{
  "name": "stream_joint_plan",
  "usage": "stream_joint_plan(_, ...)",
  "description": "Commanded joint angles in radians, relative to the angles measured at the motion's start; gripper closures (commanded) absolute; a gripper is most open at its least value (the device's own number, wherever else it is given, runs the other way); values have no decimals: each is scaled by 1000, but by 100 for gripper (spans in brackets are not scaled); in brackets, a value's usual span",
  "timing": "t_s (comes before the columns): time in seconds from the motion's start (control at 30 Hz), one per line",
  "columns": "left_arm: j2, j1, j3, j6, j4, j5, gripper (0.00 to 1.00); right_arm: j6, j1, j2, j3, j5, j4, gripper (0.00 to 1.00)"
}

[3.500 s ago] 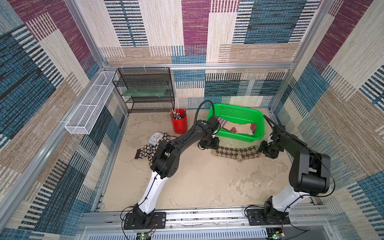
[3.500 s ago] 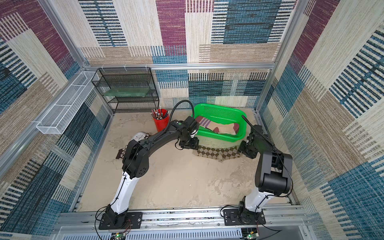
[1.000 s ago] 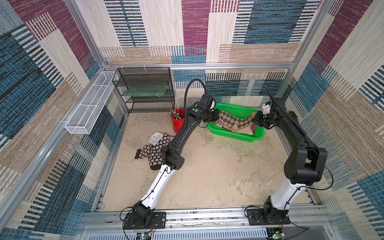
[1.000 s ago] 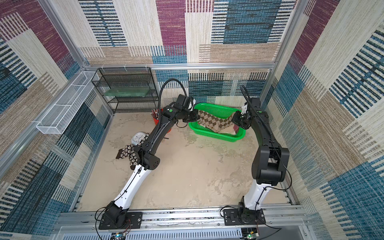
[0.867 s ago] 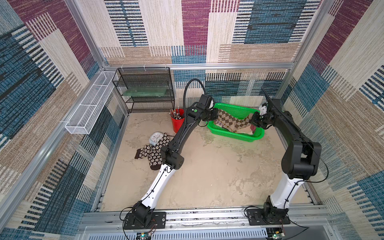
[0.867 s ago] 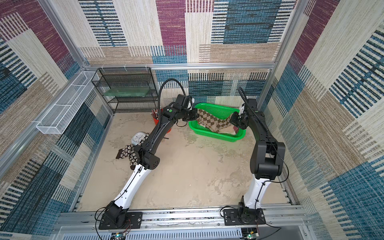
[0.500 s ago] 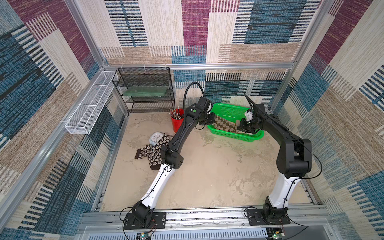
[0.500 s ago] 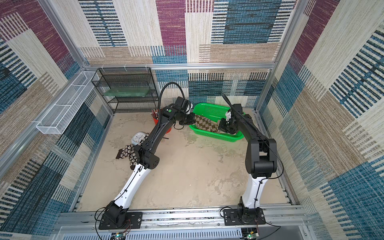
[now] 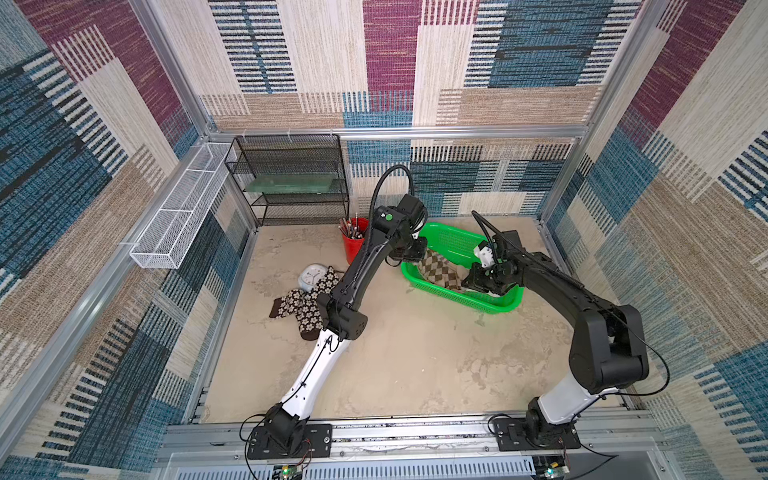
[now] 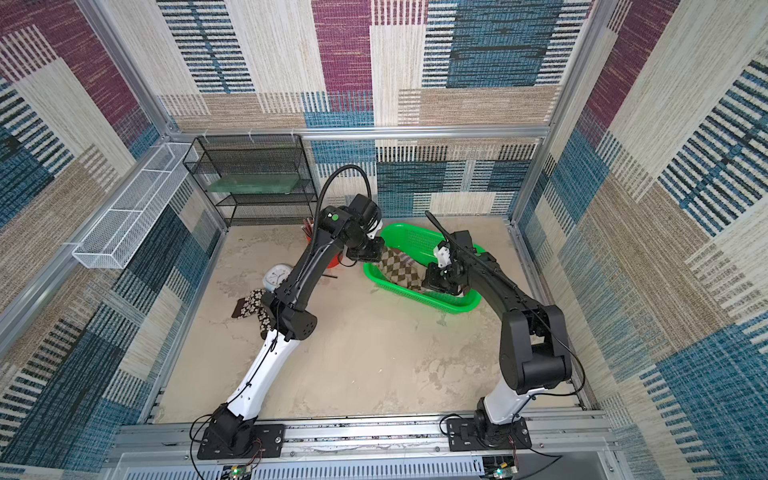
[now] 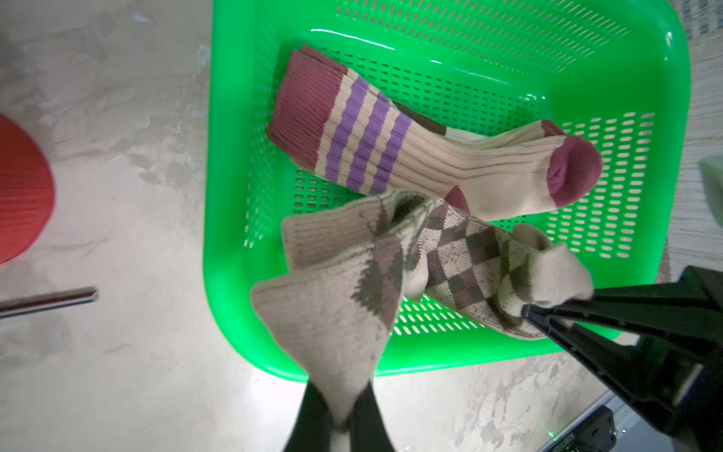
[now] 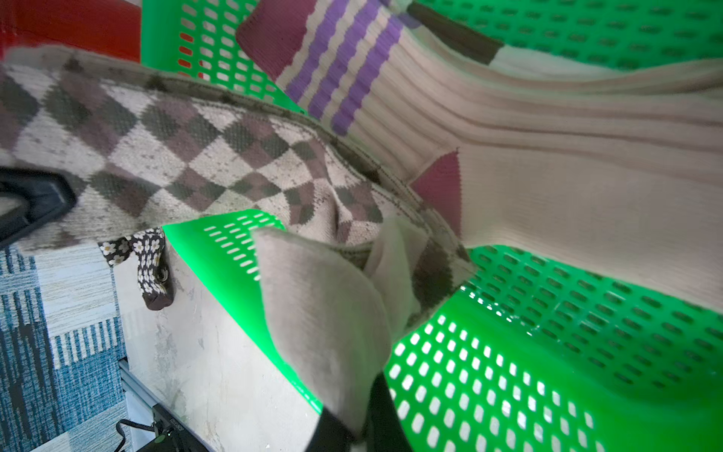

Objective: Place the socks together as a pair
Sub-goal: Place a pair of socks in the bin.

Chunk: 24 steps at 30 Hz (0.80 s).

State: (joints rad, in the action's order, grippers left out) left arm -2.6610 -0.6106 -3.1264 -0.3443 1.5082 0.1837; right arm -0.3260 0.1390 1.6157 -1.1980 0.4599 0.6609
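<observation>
Noted: left gripper (image 11: 339, 411) and right gripper (image 12: 362, 426) each clamp an end of the argyle socks (image 9: 438, 270), slung across the green basket (image 9: 494, 303). Risk: uneven release could separate the pair or drape a cuff over the rim.

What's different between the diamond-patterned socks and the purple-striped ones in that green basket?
The argyle socks carry brown and tan diamonds; the striped socks are beige with purple bands and maroon toes. The argyle socks are pinched at opposite ends by the left gripper and right gripper, reaching past the green basket's rim; the striped socks lie untouched on its floor. Both are soft knits.
</observation>
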Motion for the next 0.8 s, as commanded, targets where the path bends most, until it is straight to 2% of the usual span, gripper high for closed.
stream_joint_plan(0.0, 31, -1, -35, 28, 46, -24, 100, -19, -12, -41, -11, -17, 7, 100)
stream_joint_plan(0.23, 0, 13, -35, 35, -114, 79, 100, -35, -98, -148, -10, -81, 58, 100)
stream_joint_plan(0.4, -39, 7, -35, -3, -233, 153, 100, -11, -176, -146, 3, -68, 64, 100)
stream_joint_plan(0.77, -120, -11, -35, -79, -449, 114, 100, 19, -240, -56, -34, -83, 24, 100)
